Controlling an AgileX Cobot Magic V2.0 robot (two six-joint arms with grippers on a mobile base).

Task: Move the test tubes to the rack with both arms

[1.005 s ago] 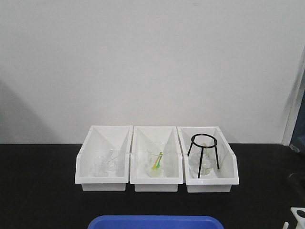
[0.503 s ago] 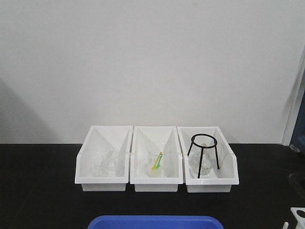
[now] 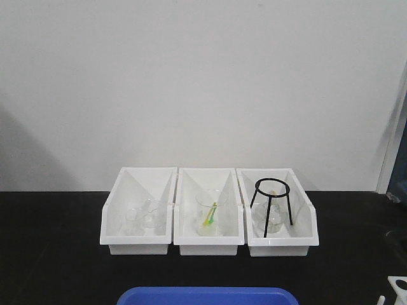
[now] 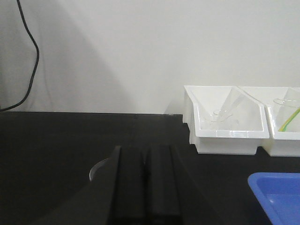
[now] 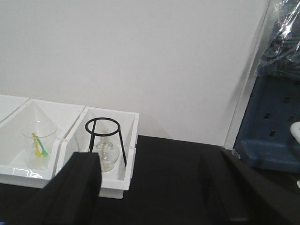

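L gripper point(image 4: 145, 187) low over black table point(image 3: 51, 254), jaws together, nothing between. Three white bins point(image 3: 208, 213) in a row: small clear glassware, beaker w/ yellow-green sticks point(image 3: 209, 216), black tripod point(image 3: 272, 198) over flask. Blue tray point(image 3: 206, 296) front. White rack point(image 3: 399, 286) corner w/ round hole, far right edge. R gripper point(image 5: 154, 187) jaws wide apart, empty.

Three white bins point(image 3: 208, 244) stood side by side across the dark surface point(image 3: 51, 254); open surface lay left and right of them. Blue tray point(image 3: 206, 296) blocked near edge.

White bins point(image 3: 208, 244); black tripod point(image 3: 272, 197); blue tray point(image 3: 206, 296); black table point(image 3: 51, 254).
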